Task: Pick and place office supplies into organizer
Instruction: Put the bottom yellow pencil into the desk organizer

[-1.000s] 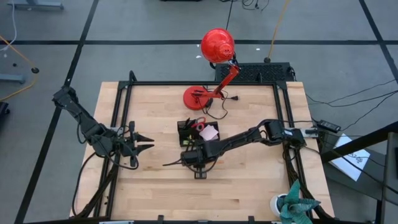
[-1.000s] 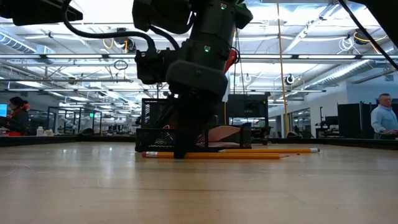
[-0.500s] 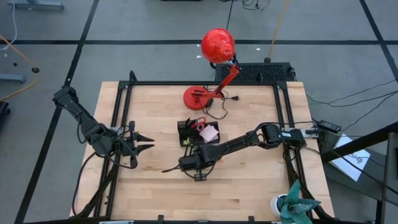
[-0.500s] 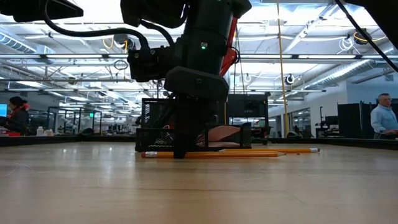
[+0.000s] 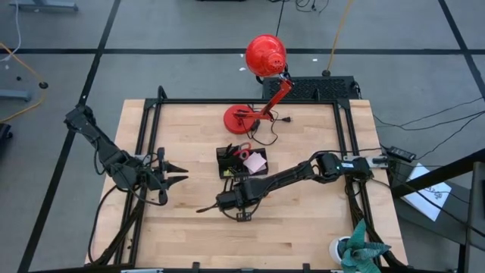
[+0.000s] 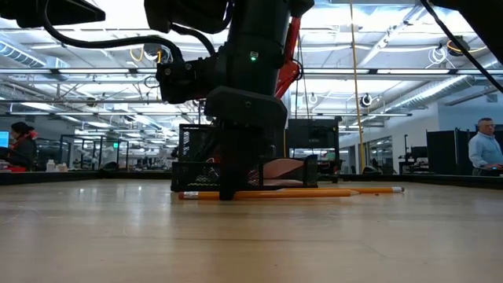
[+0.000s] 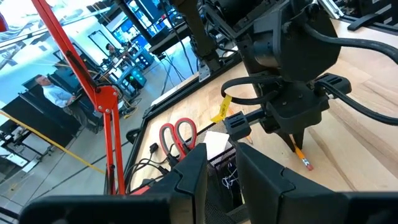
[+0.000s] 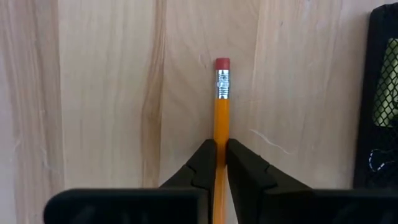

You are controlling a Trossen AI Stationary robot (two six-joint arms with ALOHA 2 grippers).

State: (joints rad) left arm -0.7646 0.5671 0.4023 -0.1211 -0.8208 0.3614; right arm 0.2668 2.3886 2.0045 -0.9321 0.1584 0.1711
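Note:
My right gripper (image 5: 227, 203) stands near the table's middle, just on the near side of the black organizer (image 5: 226, 161), shut on an orange pencil (image 8: 222, 106). The pencil's eraser end (image 8: 222, 63) points toward the table's left. Red-handled scissors (image 7: 177, 134) and a pink sticky-note pad (image 5: 255, 161) sit in the organizer. A second orange pencil (image 6: 354, 189) lies on the table by the organizer. My left gripper (image 5: 179, 173) waits open at the table's left, touching nothing. My right gripper pinches the pencil's shaft (image 8: 221, 140) between its two fingers, roughly a quarter of its length from the eraser end. The fingers come steeply from above and lie across the pencil. The pencil hangs about level (image 6: 299, 194), just above the wood.
A red desk lamp (image 5: 265, 54) stands at the far edge, its round base (image 5: 241, 117) and cord just beyond the organizer. A black frame (image 5: 151, 136) rims the table. Bare wood lies toward the near edge (image 5: 250, 243). People stand in the room behind.
My right gripper has gone up a little and toward the table's near left, away from the organizer, staying shut on the pencil. The pencil has come with it, keeping about level and rising slightly off the wood.

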